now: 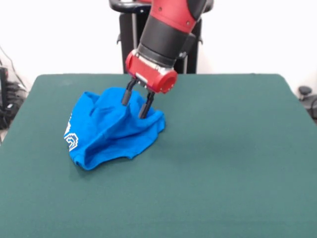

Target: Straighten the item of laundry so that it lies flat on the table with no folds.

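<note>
We're not holding anything: gripper point(134, 104) fingers open above the crumpled T-shirt point(111, 130), and next we'd probably grab it and drag it outward across the table point(228, 148) to unfold it.

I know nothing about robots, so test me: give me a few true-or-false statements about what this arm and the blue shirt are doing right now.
1. The blue T-shirt lies crumpled on the table. True.
2. The gripper hangs far off the shirt. False: its fingers are right above the cloth.
3. The green table is much larger than the shirt. True.
4. The shirt's whole print shows. False: only a bit of white print peeks out at one edge.
5. The shirt hangs over the table's edge. False: it lies wholly on top.
</note>
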